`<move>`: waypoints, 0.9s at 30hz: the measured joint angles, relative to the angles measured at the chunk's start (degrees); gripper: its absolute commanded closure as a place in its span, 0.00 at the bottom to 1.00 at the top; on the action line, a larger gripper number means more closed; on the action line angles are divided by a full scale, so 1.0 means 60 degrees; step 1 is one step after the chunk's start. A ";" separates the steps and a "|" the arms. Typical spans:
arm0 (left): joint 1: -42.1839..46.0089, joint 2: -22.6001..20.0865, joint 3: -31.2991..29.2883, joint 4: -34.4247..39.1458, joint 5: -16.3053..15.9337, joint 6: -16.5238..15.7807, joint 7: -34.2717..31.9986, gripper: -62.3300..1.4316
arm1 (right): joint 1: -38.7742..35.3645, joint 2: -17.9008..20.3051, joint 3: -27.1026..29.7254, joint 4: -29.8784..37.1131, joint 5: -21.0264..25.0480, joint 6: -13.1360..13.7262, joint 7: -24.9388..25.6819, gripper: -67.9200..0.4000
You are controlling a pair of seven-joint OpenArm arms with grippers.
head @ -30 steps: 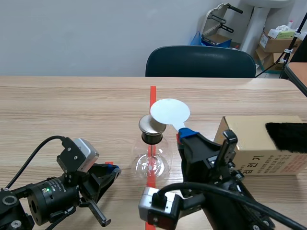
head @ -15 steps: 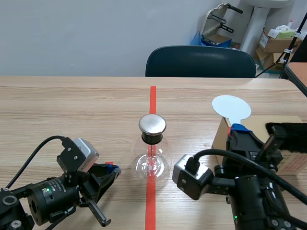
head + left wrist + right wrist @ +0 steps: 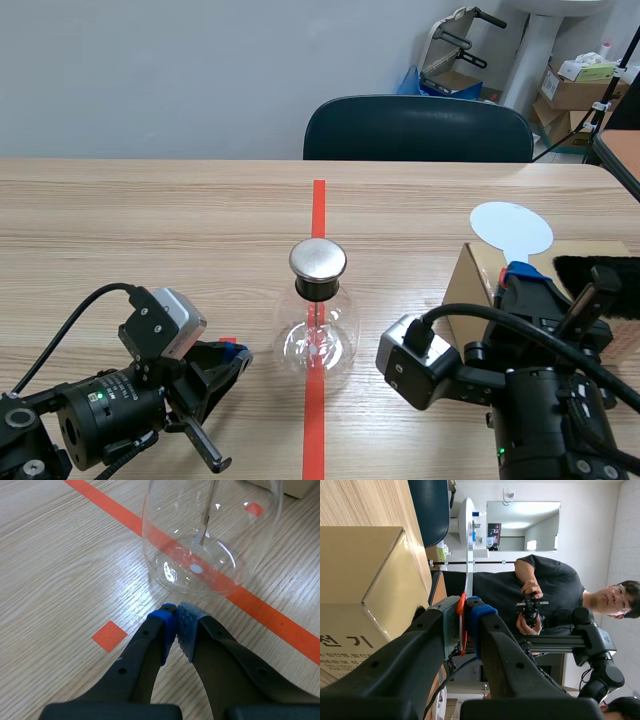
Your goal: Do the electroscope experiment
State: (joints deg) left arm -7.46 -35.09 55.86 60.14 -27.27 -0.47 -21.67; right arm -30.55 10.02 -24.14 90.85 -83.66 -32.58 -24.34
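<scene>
Right tool [image 3: 520, 275], low at the right of the scene view, is seen closed on the stem of a white paddle [image 3: 511, 228], whose round disc is carried flat just beyond the fingertips. In the right wrist view the paddle is shown edge-on, clamped between the two pads. A cardboard box [image 3: 478, 290] is found on the surface [image 3: 150, 220] just beside the tool, and a patch of black fur [image 3: 625, 275] is laid on the box top, near the disc toward the right edge of the frame. The electroscope [image 3: 318, 325], a clear flask with a metal cap [image 3: 318, 260], is stood upright on the red line at the centre of the frame, well apart from the disc, to its left and lower. The paddle's long axis is thus roughly level, with the fur judged the nearer target and the cap the farther. A sideways sweep leftward would be called for to bring the disc over the cap. Left tool [image 3: 176, 617], closed on nothing, is rested near the flask's base at lower left, so the paddle is left to the right arm alone.
</scene>
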 measured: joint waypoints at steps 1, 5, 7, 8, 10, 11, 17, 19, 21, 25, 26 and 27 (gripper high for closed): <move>0.0000 0.0000 0.0000 0.0000 0.0000 0.0000 0.0000 0.94 | 0.0000 0.0000 0.0047 0.0000 0.0000 0.0000 0.0055 0.98; 0.0000 0.0000 0.0000 0.0000 0.0000 0.0000 0.0000 0.94 | 0.0000 0.0033 0.0197 0.0000 0.0000 0.0000 0.0412 0.98; 0.0000 0.0000 0.0000 0.0000 0.0000 0.0000 0.0004 0.94 | 0.0000 0.0055 0.0200 0.0000 0.0000 0.0000 0.0750 0.98; 0.0000 0.0000 0.0000 0.0000 0.0000 0.0000 0.0000 0.94 | 0.0000 0.0055 0.0200 0.0000 0.0000 0.0000 0.0874 0.98; 0.0000 0.0000 0.0000 0.0000 0.0000 0.0000 0.0000 0.94 | 0.0000 0.0055 0.0200 0.0000 0.0000 0.0000 0.1370 0.98; 0.0000 0.0000 0.0000 0.0000 0.0000 0.0000 0.0004 0.94 | 0.0000 0.0055 0.0200 0.0000 0.0000 0.0000 0.1643 0.98; 0.0000 0.0000 0.0000 0.0000 0.0000 0.0000 0.0000 0.94 | 0.0000 0.0055 0.0200 0.0000 0.0000 0.0000 0.3577 0.98; 0.0000 0.0000 0.0000 0.0000 0.0000 0.0000 0.0000 0.94 | 0.0000 0.0055 0.0200 0.0000 0.0000 0.0000 0.4127 0.98; 0.0000 0.0000 0.0000 0.0000 0.0000 0.0000 0.0000 0.94 | 0.0000 0.0055 0.0200 0.0000 0.0000 0.0000 0.4594 0.98; 0.0000 0.0000 0.0000 0.0000 0.0000 0.0000 0.0000 0.94 | 0.0000 0.0055 0.0200 0.0000 0.0000 0.0000 0.5304 0.98; 0.0000 0.0000 0.0000 0.0000 0.0000 0.0000 0.0000 0.94 | 0.0000 0.0055 0.0200 0.0000 0.0000 0.0000 0.5479 0.98; 0.0000 0.0000 0.0000 0.0000 0.0000 0.0000 0.0000 0.94 | 0.0000 0.0055 0.0200 0.0000 0.0000 0.0000 0.5592 0.98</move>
State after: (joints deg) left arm -7.46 -35.09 55.86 60.14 -27.27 -0.47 -21.67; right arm -30.55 10.35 -22.94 90.85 -83.66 -32.58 9.21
